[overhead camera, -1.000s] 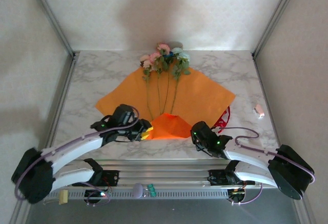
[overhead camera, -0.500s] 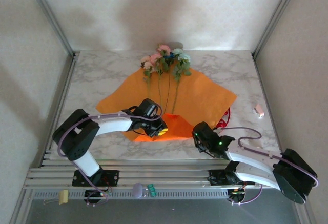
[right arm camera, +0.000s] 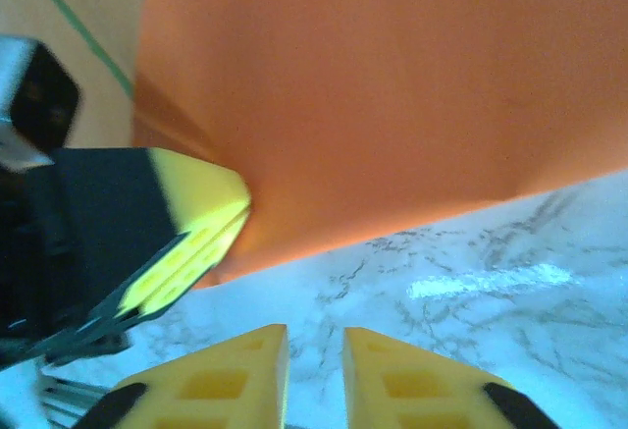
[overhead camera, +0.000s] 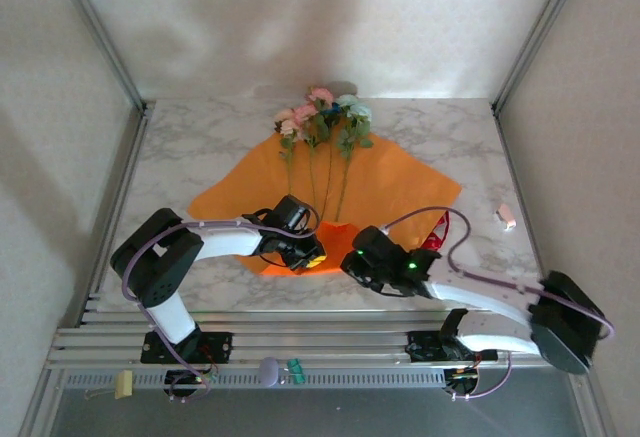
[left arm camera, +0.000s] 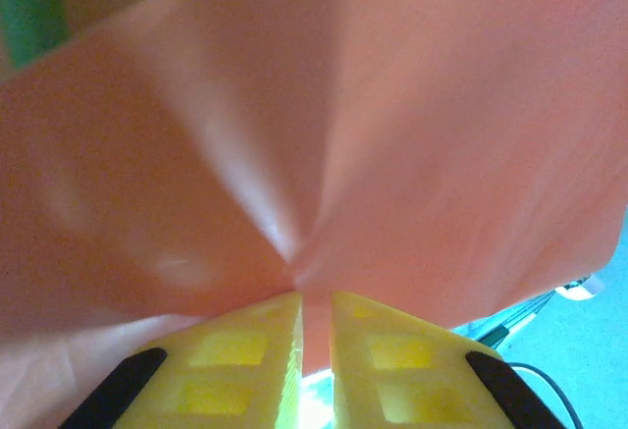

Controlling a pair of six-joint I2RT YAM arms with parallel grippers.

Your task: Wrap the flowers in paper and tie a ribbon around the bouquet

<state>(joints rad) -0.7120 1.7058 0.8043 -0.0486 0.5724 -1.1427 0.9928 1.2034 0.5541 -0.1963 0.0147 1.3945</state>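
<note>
The orange paper (overhead camera: 400,192) lies spread on the marble table (overhead camera: 200,147), its near corner folded up over the stem ends. The flowers (overhead camera: 320,117) rest on it, pink and pale heads at the far end, green stems running toward me. My left gripper (overhead camera: 308,254) is shut on the folded corner; in the left wrist view the paper (left arm camera: 392,134) is pinched between the yellow fingers (left arm camera: 245,350). My right gripper (overhead camera: 350,262) hovers just right of it, slightly open over bare marble, its jaws (right arm camera: 314,336) holding nothing. The red ribbon (overhead camera: 436,232) peeks out at the paper's right edge.
A small pink-and-white object (overhead camera: 506,217) lies near the table's right side. Metal frame posts stand at both sides, and an aluminium rail (overhead camera: 320,332) runs along the near edge. In the right wrist view the left fingers (right arm camera: 201,223) sit close on the left.
The left arm swung in toward the middle and closed on the folded paper corner. The right gripper moved left, up to that corner, and its jaws parted slightly.
</note>
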